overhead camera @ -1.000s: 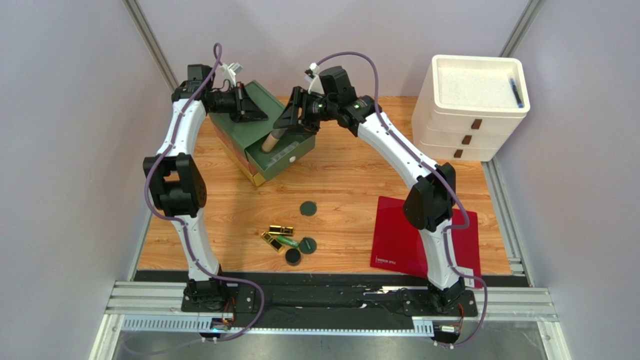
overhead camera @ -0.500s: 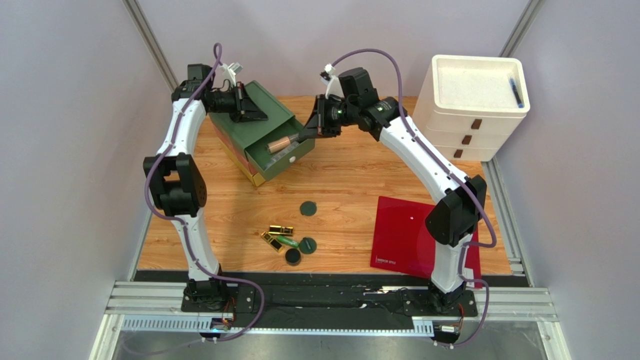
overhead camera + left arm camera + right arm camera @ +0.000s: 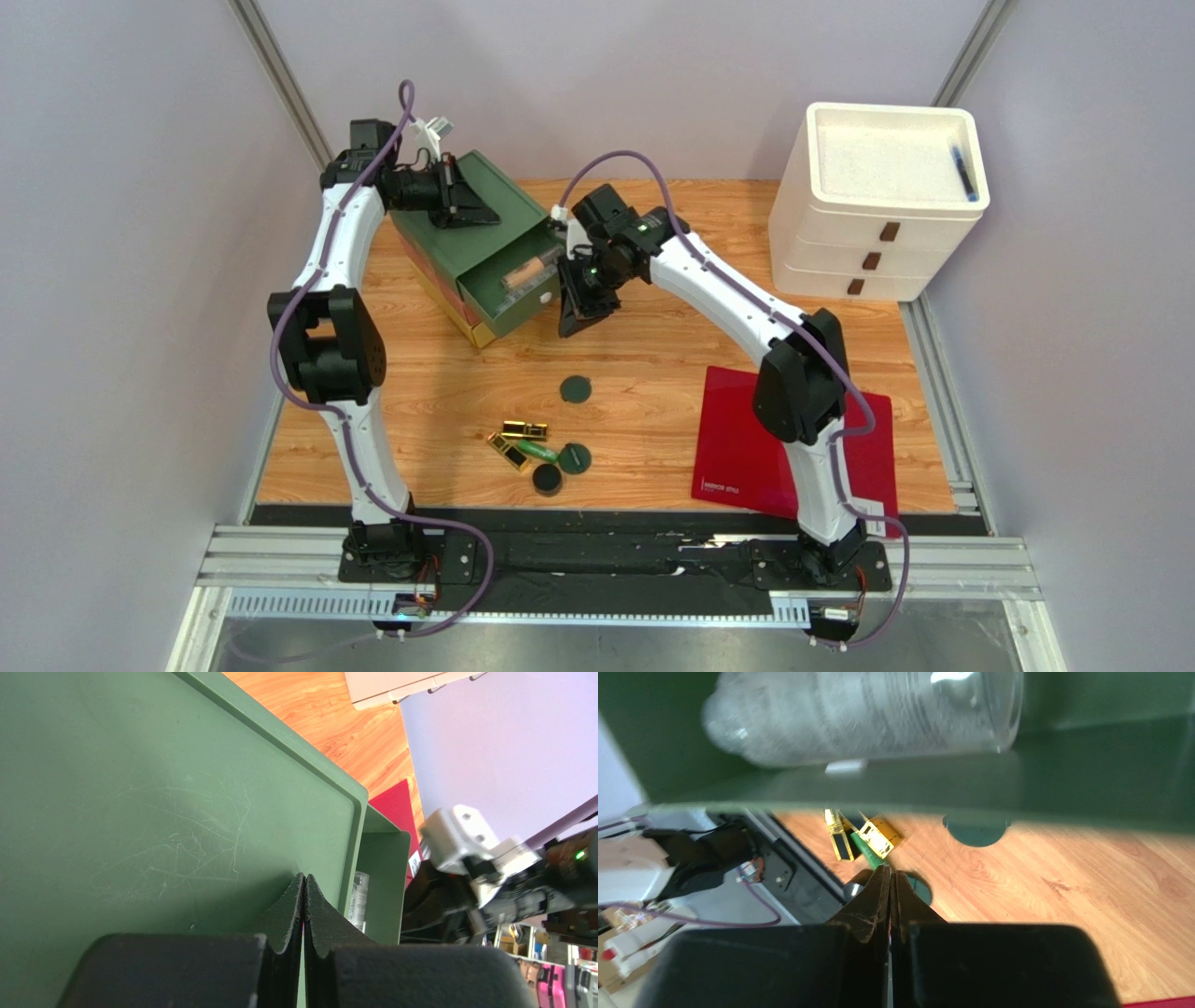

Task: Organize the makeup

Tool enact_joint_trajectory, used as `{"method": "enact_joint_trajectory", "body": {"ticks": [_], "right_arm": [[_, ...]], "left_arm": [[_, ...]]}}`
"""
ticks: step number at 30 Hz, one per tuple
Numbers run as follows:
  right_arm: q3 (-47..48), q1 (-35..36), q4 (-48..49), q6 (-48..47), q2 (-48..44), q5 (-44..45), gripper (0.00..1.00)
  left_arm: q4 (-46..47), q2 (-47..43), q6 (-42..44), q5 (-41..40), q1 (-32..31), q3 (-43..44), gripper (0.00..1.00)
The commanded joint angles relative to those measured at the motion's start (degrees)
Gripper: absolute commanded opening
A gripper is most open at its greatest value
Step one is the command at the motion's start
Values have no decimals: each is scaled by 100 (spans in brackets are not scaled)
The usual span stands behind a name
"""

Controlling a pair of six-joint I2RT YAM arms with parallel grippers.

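A clear lip-gloss tube (image 3: 526,270) (image 3: 864,714) lies in the open drawer (image 3: 516,291) of the green box (image 3: 470,210). My right gripper (image 3: 578,301) (image 3: 890,875) is shut and empty, just outside the drawer's front wall (image 3: 1032,777). On the table lie three dark green compacts (image 3: 574,389) (image 3: 572,455) (image 3: 547,479), gold lipstick tubes (image 3: 526,429) (image 3: 882,834) and a green tube (image 3: 537,452) (image 3: 868,850). Shut on nothing, my left gripper (image 3: 456,196) (image 3: 303,882) has its tips at the box's top (image 3: 140,812), near the edge above the drawer.
A white three-drawer unit (image 3: 877,196) stands at the back right with a blue pen (image 3: 961,168) on top. A flat red sheet (image 3: 744,434) lies at the front right, partly under the right arm. Grey walls close in both sides.
My right gripper let a tan tube go into the drawer, shut, and swung round to the drawer's front. The left arm has not moved.
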Motion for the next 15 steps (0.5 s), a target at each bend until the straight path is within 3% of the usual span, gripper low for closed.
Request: {"method": "enact_joint_trajectory", "body": {"ticks": [1,9,15], "right_arm": [[751,180,34,-81,274,794,0],[1411,207,877,86,661,1541,0],[1613,233,1571,253,1004,1454,0]], "left_arm": [[-712,598,626,-1519,-28,-406,0],[-843,616,687,-1581,-28,-310,0],[-923,493,723,-1616,-28,-266,0]]}}
